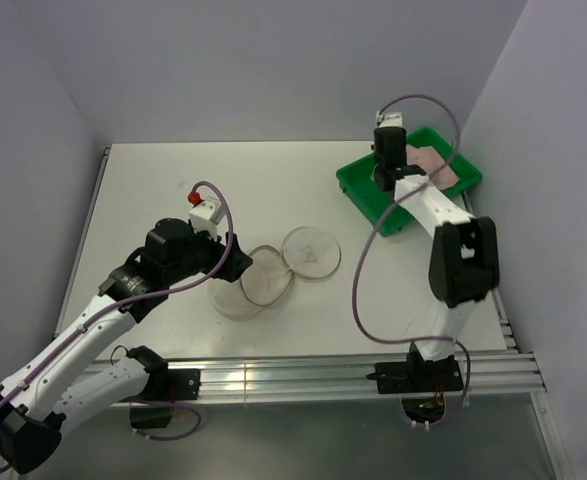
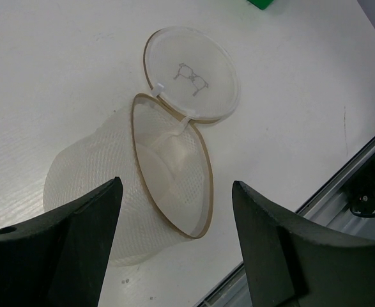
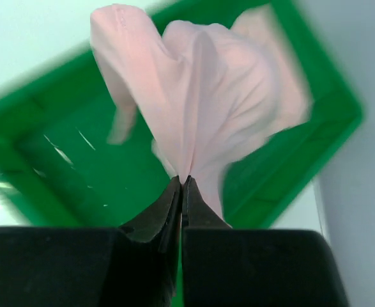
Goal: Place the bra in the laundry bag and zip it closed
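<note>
The pale pink bra (image 3: pixel 206 96) hangs from my right gripper (image 3: pixel 186 182), which is shut on a fold of it, over the green tray (image 3: pixel 66 160). In the top view the bra (image 1: pixel 435 165) still lies partly in the tray (image 1: pixel 368 190) at the back right, under the right gripper (image 1: pixel 389 160). The cream mesh laundry bag (image 2: pixel 168 179) lies open mid-table, one dome half standing on edge, the flat half with the dark mark (image 2: pixel 190 73) beyond it. It also shows in the top view (image 1: pixel 273 275). My left gripper (image 2: pixel 174 256) is open and empty well above the table, at the bag's left side.
The table's near edge and aluminium rail (image 2: pixel 359 185) run along the lower right of the left wrist view. The walls close in the table at the back and on both sides. The right arm's cable (image 1: pixel 358 280) loops over the table.
</note>
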### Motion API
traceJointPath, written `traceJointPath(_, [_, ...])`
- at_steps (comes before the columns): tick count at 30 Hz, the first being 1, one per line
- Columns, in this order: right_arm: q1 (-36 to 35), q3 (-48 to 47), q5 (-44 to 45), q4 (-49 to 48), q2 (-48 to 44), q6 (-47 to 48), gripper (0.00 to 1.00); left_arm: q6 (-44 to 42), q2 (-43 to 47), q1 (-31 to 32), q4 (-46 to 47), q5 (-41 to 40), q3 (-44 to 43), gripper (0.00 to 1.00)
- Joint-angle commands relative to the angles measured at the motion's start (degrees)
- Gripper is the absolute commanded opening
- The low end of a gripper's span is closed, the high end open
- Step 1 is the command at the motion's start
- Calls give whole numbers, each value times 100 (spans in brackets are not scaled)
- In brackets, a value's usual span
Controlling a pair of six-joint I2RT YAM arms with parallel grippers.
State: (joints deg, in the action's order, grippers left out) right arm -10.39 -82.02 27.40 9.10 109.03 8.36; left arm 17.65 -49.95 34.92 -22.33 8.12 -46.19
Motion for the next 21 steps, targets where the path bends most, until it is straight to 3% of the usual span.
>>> traceJointPath(1, [-182,335,-243,-884,-1646,-334,0,-69,-5,-55,281,225,-100,76])
traceJointPath(6, [-464,923,-1217,-735,-3243,-949,0,28,64,-64,474,269,-232,76])
traceJointPath(10, [-534,1284,-3295,-699,-4283,-1670,0,230,310,-73,633,164,-451,80])
traceJointPath(14, [-630,1741,-4626,-1408,-5084,-2905,0,397,373,-64,615,338,-697,84])
traceJointPath(16, [-875,2127,-4752,-1717,-5488,-3321,0,624,355,-38,869,628,-716,86])
traceJointPath(21, [-1833,2883,-3990,-2745,-6060,-4542,0,1214,293,375,1721,1078,-663,88])
